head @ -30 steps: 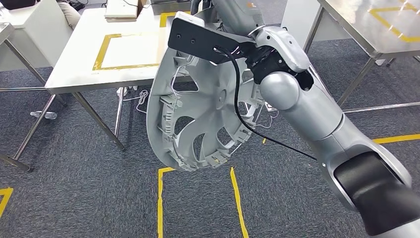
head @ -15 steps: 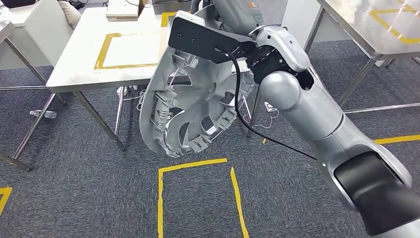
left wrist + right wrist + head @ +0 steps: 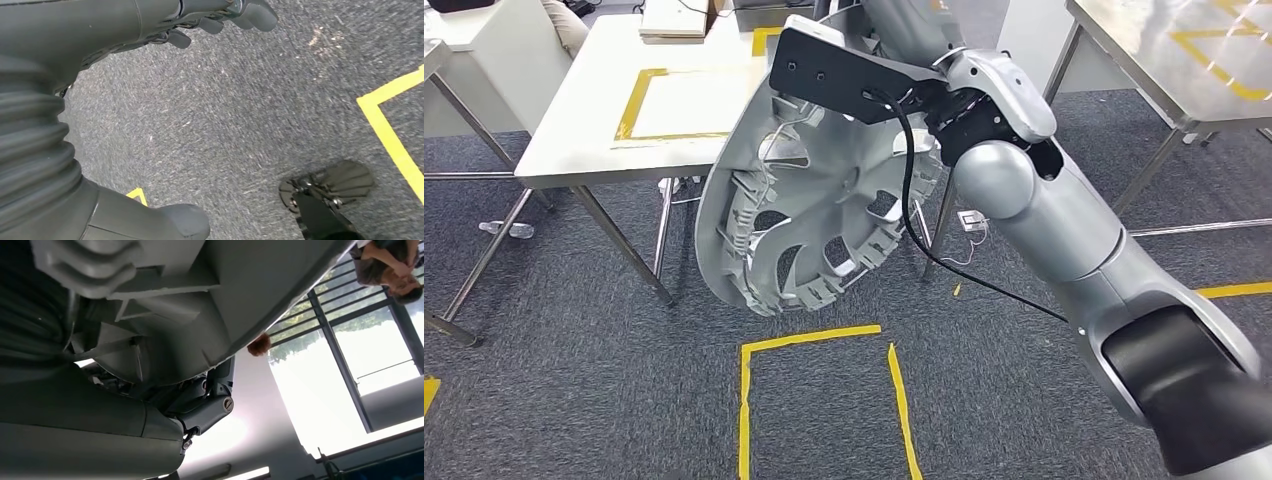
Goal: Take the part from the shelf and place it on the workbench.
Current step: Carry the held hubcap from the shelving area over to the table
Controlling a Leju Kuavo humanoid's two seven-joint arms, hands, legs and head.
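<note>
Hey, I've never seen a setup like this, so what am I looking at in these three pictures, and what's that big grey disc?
This is a two-armed humanoid robot filmed by its own cameras. The head view looks forward and down: its silver right arm carries a grey wheel cover, seen from its ribbed back, tilted above a carpet with yellow tape lines. Ahead stands a workbench with a yellow taped rectangle and some flat things at its far end, too small to tell.

The right wrist view sits close behind the right hand, whose fingers grip the cover; beyond are windows and a person.

The left wrist view looks down past the left hand at the carpet. That hand holds nothing, its fingers stretched out.
</note>
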